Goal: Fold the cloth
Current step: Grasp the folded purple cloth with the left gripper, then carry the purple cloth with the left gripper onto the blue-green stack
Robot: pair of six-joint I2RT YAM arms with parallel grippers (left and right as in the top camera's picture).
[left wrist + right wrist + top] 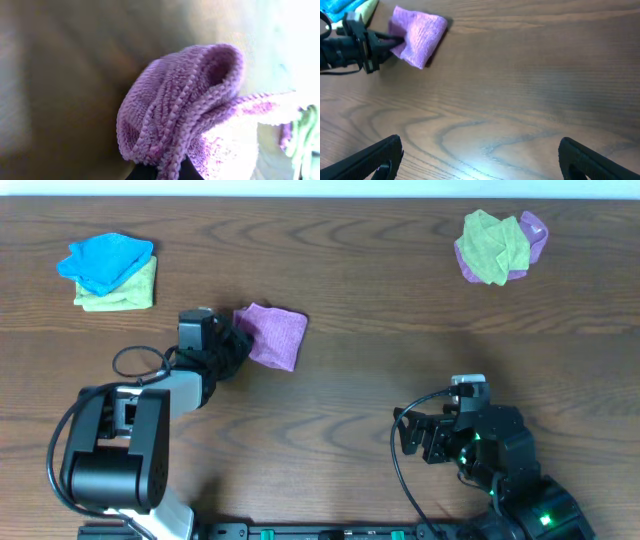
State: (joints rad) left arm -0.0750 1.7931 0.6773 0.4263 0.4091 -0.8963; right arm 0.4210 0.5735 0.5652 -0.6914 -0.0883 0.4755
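Note:
The purple cloth (272, 333) lies folded on the wooden table left of centre. My left gripper (236, 340) is shut on its left edge. In the left wrist view the cloth (185, 105) fills the lower middle of the frame, bunched and curled above the jaws (167, 172). The right wrist view shows the cloth (419, 35) far off with the left gripper (390, 42) pinching its corner. My right gripper (425, 438) is open and empty over bare table at the front right, its fingers (480, 155) wide apart.
A bright blue cloth (105, 260) lies on a yellow-green cloth (125, 290) at the back left. A yellow-green cloth (490, 245) lies crumpled on another purple cloth (533, 235) at the back right. A black cable (140, 362) loops by the left arm.

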